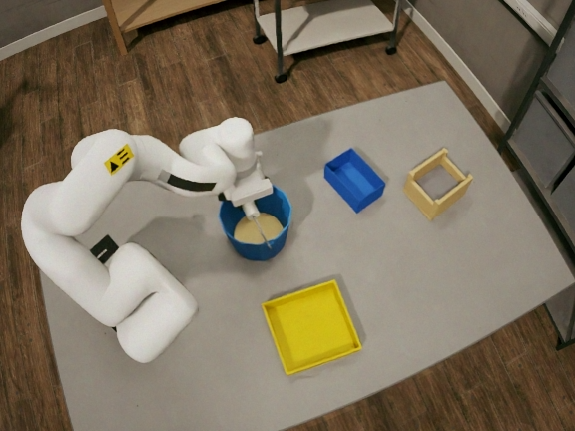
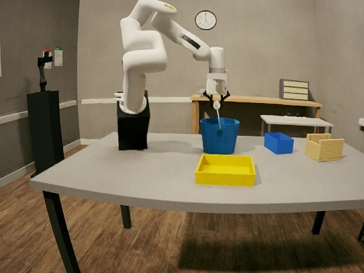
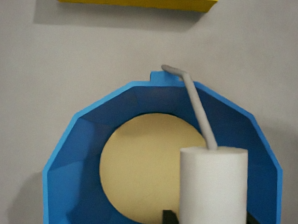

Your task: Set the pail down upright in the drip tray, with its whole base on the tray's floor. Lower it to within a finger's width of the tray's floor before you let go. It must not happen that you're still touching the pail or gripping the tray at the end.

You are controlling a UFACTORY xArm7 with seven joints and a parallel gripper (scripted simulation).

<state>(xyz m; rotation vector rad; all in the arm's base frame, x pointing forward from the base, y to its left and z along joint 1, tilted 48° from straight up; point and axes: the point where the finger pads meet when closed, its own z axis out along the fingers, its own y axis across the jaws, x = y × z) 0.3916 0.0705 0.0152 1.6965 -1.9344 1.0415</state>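
Observation:
The pail [image 1: 259, 221] is blue with a tan inner floor and stands upright on the grey table; it also shows in the exterior view [image 2: 220, 135] and the wrist view [image 3: 160, 160]. Its thin grey bail handle rises to a white cylindrical grip [image 3: 213, 184]. My gripper [image 2: 217, 100] is above the pail's mouth, shut on that grip [image 2: 217, 105]. The yellow drip tray [image 1: 310, 325] lies in front of the pail, apart from it; it also shows in the exterior view [image 2: 225, 170], and its edge shows at the top of the wrist view [image 3: 140, 4].
A blue open box [image 1: 354, 179] and a tan wooden crate [image 1: 437, 183] stand to the right of the pail. The arm's base [image 2: 133, 126] stands on a black block at the back left.

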